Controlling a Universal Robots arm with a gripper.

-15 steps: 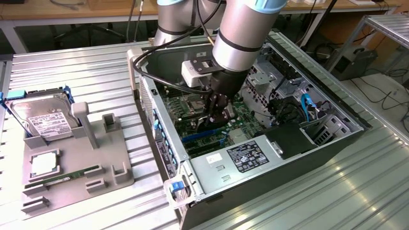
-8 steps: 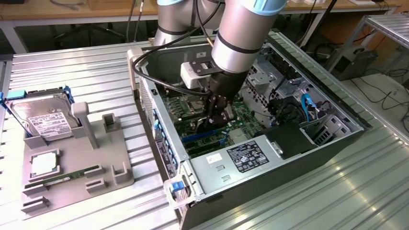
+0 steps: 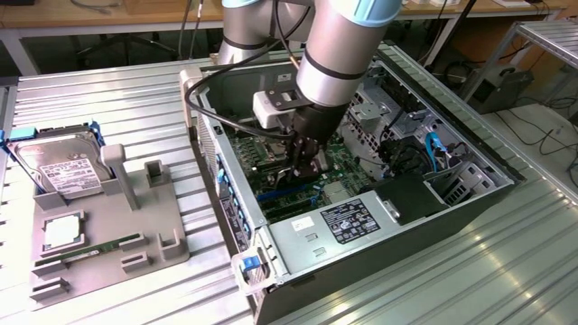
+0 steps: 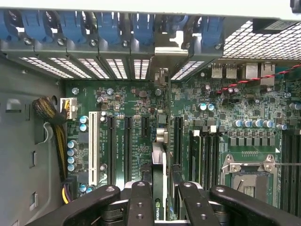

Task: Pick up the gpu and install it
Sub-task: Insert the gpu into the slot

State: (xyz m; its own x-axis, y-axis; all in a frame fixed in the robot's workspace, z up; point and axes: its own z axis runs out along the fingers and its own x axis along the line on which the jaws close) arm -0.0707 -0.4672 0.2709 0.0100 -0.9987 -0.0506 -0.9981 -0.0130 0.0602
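- The gripper [image 4: 160,197] clamped the gpu [image 4: 160,155] edge-on between its fingers [image 4: 140,202].
- The card's long axis ran straight ahead — toward the rear slot bracket [image 4: 162,77], just beside a motherboard slot [image 4: 178,141].

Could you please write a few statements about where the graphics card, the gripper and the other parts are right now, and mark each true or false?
1. The gripper is inside the open black computer case, above the green motherboard. True.
2. The slim black gpu with its silver end bracket lies on the grey parts tray. False: it is held edge-on between the fingers, over the motherboard's slots.
3. The silver hard drive with a white label stands in the tray. True.
4. The thin green memory stick is in the gripper. False: it rests in the tray.
5. The case's side panel is closed. False: the interior is exposed.
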